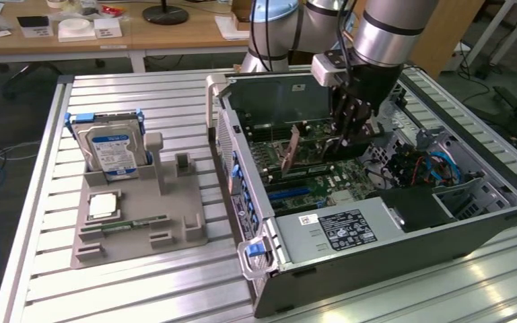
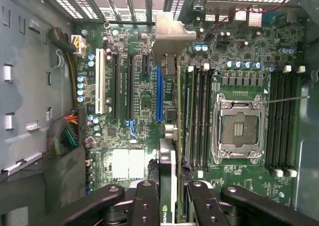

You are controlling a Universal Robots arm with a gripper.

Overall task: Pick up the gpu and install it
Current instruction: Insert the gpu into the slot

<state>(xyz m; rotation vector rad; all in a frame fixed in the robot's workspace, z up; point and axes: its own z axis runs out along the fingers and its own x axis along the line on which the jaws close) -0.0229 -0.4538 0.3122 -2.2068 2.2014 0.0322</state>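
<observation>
gripper [image 2: 172, 202] clamping gpu [image 2: 177, 131] edge-on inside computer case [image 1: 393, 245], holding it over motherboard [image 2: 244, 183] beside blue slot [image 2: 159, 94]; pickup done, seating looking unfinished.

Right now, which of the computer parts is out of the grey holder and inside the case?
The gpu, gripped on edge by the end effector over the motherboard. The hard drive, processor and RAM stick sit in the holder.

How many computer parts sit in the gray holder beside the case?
3: hard drive standing at the far end, square chip in the middle, green RAM stick nearer the camera. Others may be hidden.
</observation>
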